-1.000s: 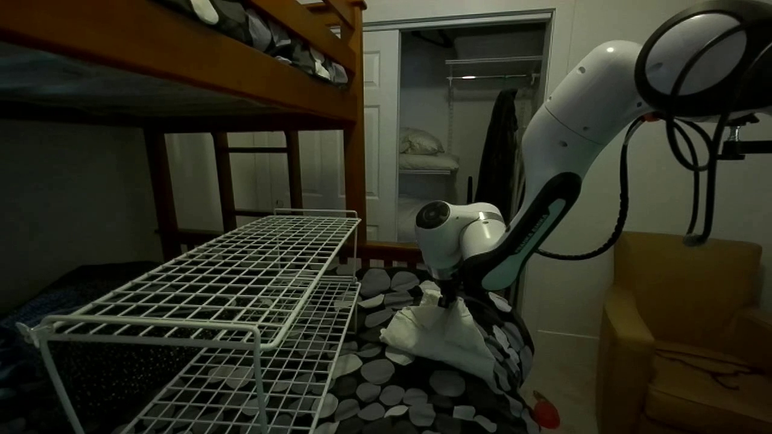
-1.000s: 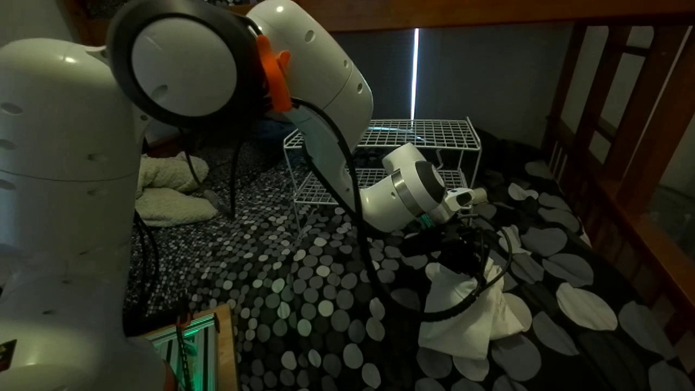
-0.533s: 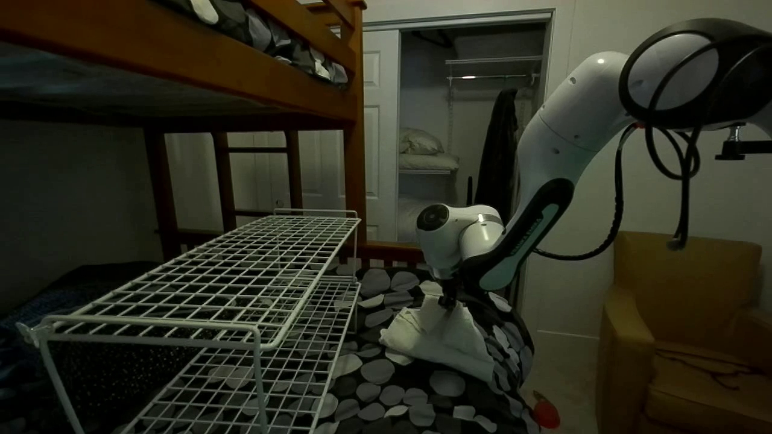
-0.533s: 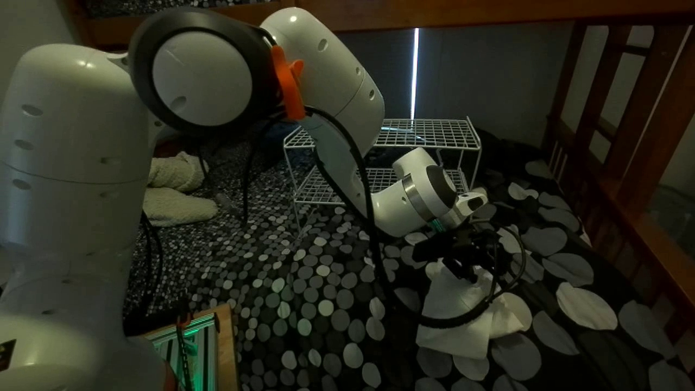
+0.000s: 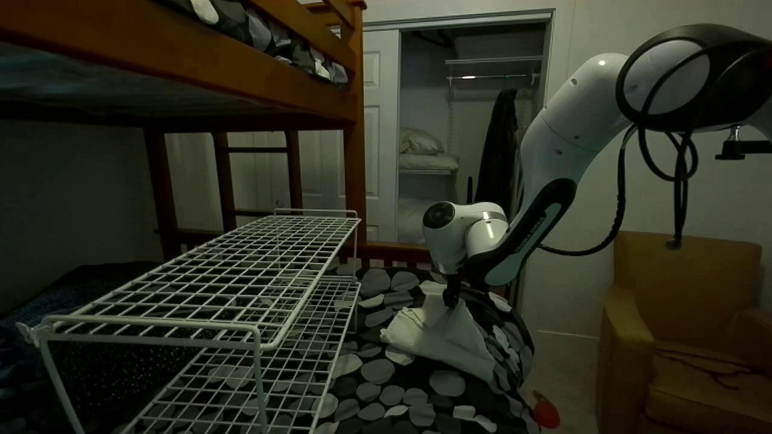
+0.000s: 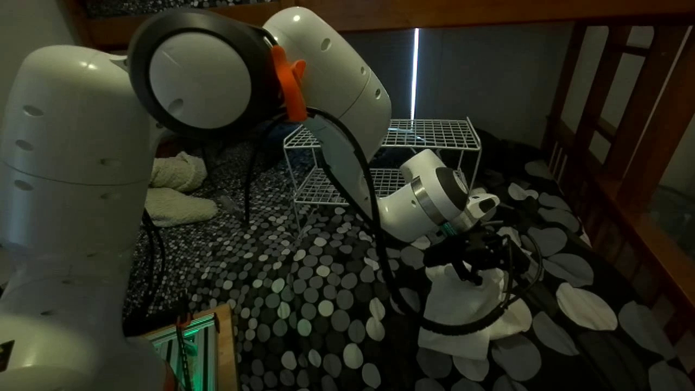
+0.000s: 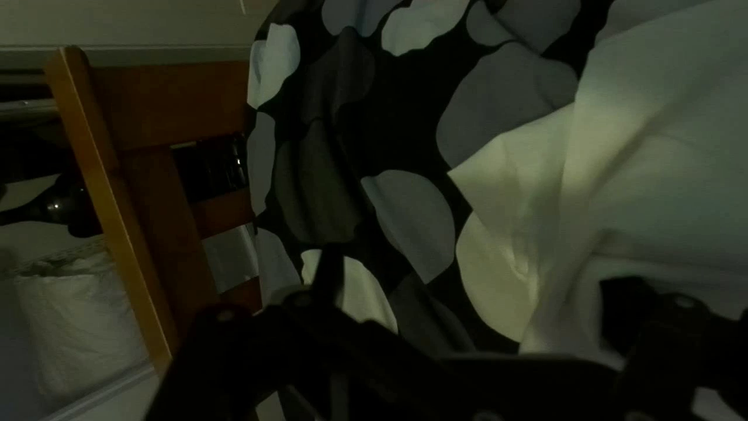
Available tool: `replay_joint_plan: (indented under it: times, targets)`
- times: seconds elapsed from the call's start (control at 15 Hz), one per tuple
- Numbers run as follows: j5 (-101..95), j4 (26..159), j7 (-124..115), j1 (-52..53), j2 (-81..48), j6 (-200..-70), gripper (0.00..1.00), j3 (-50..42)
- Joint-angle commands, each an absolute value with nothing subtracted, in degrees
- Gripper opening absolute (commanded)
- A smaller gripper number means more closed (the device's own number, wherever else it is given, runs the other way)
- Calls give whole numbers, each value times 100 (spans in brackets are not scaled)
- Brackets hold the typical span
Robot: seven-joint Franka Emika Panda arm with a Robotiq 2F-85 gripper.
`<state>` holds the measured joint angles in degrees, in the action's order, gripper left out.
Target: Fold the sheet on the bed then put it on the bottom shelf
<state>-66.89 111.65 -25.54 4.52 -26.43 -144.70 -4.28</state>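
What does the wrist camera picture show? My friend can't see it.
The robot's black gripper, open, reaches in from the bottom over a spotted bed. A wrinkled white sheet lies on the right, and a brown wooden rail slants down the left.

claw (image 5: 450,299): pointing down at sheet (image 5: 439,342) | sheet: rumpled, on bed (image 5: 392,395)

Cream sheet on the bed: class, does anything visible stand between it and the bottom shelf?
From above, yes: the top grid covers the bottom shelf. Through the shelf's open long side, nothing visible blocks the sheet.
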Motion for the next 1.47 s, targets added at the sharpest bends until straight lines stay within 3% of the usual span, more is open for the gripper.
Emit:
replay_joint_plan:
  times: [0.0,0.33,0.6,0.87,1.4]
  targets:
    - [-6475,11099,-2423,53,-2912,-15187,100,-366]
    - [-5037,11352,-1503,-825,-3128,-16633,100,173]
    - [-3334,11581,-171,-903,-3129,-16797,100,337]
    - [-2544,11666,442,-331,-2869,-16236,100,51]
    - [-3214,11687,-379,1118,-2614,-15109,100,-781]
